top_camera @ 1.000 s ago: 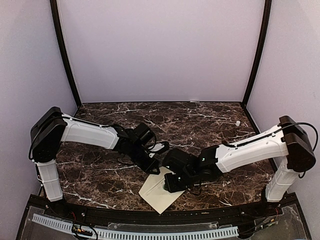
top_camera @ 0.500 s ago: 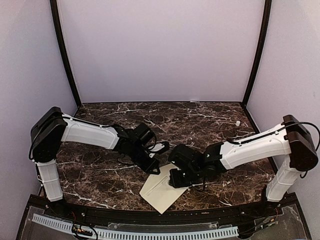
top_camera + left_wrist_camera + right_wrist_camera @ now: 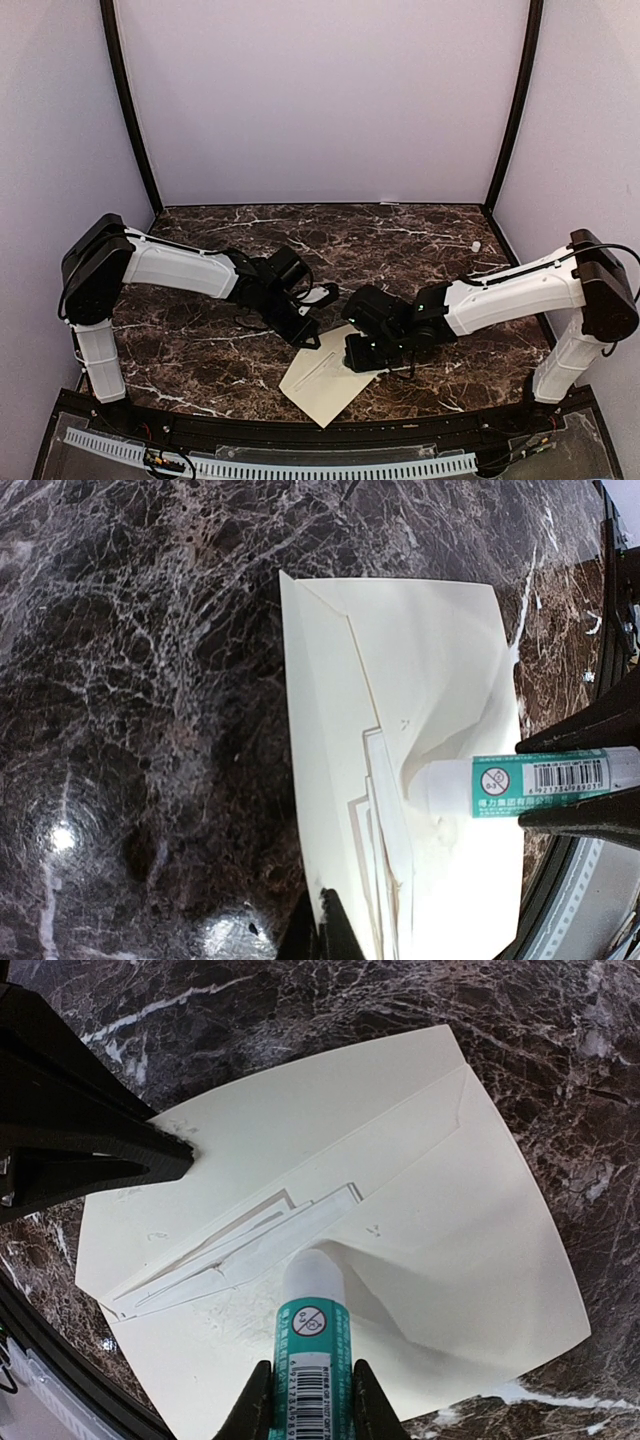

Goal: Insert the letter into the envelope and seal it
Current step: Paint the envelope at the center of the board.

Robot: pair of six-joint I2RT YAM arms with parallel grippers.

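Note:
The cream-beige envelope (image 3: 318, 388) (image 3: 420, 670) (image 3: 460, 1230) lies flat on the marble table, near its front edge. Thin white edges of the letter (image 3: 384, 810) (image 3: 245, 1250) show at the envelope's opening. My right gripper (image 3: 362, 352) (image 3: 310, 1375) is shut on a green-labelled glue stick (image 3: 312, 1345) (image 3: 545, 780). The stick's white tip rests on the envelope beside the letter's edge, where the paper humps up. My left gripper (image 3: 305, 336) (image 3: 335, 925) is shut, and its tip presses down on the envelope's edge.
A small white object (image 3: 477, 244) sits at the table's back right. A black rim with a white cable chain (image 3: 270, 466) runs along the front edge, just beyond the envelope's corner. Purple walls close in the back and both sides.
My right gripper with the glue stick has shifted up and to the right in the top view, uncovering more of the envelope. The left arm has stayed still.

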